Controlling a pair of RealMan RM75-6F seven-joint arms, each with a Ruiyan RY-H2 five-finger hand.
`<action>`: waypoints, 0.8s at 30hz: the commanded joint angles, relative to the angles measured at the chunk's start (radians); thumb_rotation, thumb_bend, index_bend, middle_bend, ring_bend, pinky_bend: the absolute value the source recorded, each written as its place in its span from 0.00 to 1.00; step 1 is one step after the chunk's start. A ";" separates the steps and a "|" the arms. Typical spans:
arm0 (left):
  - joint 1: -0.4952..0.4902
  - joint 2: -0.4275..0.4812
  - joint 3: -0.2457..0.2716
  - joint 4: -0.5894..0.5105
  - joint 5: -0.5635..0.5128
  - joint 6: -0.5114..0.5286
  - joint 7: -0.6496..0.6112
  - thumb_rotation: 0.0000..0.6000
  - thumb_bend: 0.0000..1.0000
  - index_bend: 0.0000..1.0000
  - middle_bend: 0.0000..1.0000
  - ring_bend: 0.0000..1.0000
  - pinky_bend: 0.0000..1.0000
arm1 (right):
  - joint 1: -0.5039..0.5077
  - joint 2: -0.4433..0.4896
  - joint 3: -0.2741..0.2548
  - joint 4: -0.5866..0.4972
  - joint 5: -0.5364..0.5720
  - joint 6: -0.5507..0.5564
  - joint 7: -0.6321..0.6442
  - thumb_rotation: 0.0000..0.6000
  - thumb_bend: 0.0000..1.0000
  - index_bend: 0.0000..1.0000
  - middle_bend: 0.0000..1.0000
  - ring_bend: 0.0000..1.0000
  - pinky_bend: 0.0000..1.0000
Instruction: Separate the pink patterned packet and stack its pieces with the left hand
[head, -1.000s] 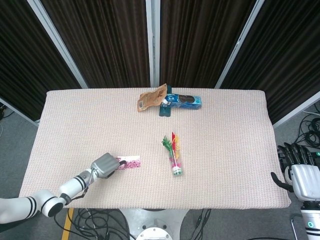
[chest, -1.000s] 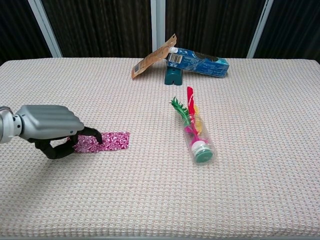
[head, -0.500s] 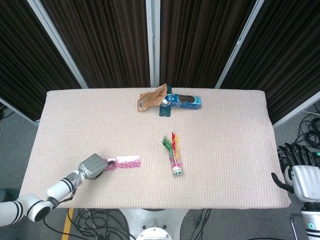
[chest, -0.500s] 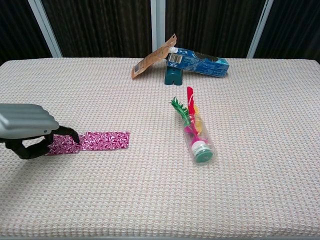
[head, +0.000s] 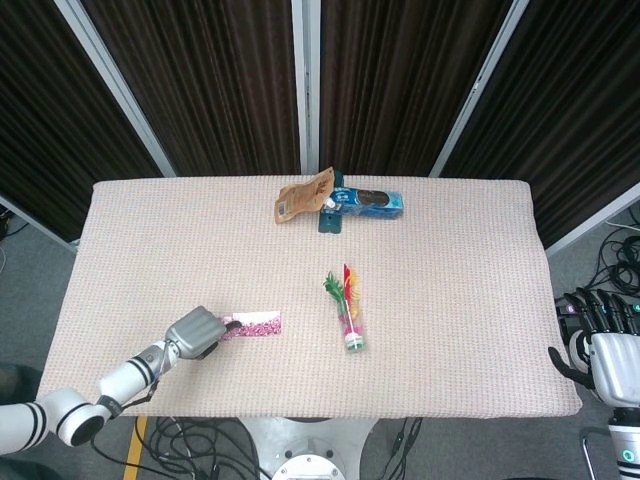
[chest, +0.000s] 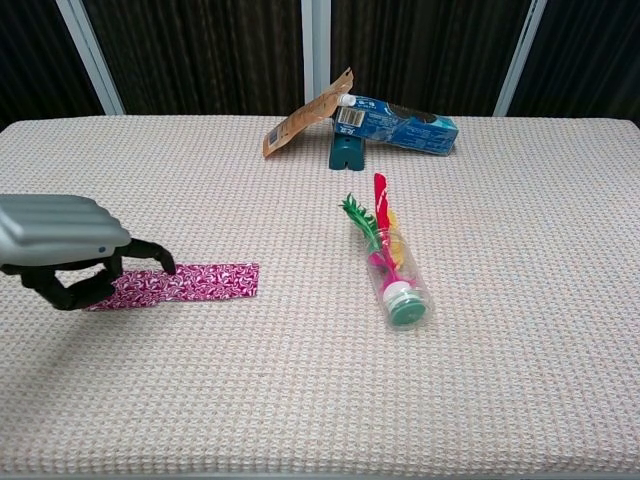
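Table (chest: 520, 400) covered w/ matt, coarse woven cloth, beige-pink. Pink patterned packet (chest: 200, 281) looks like glossy foil/plastic film; left hand (chest: 62, 245) has smooth grey metal-look shell w/ black plastic fingers (chest: 150, 252). Clear plastic tube (chest: 395, 275) w/ green cap, feathers inside; blue carton (chest: 400, 118) glossy, brown paper pouch (chest: 305, 118) matt, creased.
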 joint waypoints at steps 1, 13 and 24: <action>-0.019 -0.023 -0.006 0.002 -0.002 -0.025 0.025 1.00 0.61 0.23 0.85 0.88 0.93 | -0.001 0.000 -0.001 0.002 0.001 -0.002 0.002 0.86 0.20 0.13 0.09 0.00 0.00; -0.061 -0.086 -0.019 0.057 -0.064 -0.081 0.106 1.00 0.61 0.23 0.85 0.88 0.92 | -0.007 -0.003 -0.002 0.016 0.010 -0.004 0.013 0.86 0.20 0.13 0.09 0.00 0.00; -0.096 -0.107 -0.035 0.127 -0.160 -0.114 0.161 1.00 0.61 0.23 0.85 0.88 0.92 | -0.012 -0.004 -0.002 0.025 0.017 -0.007 0.023 0.85 0.20 0.13 0.09 0.00 0.00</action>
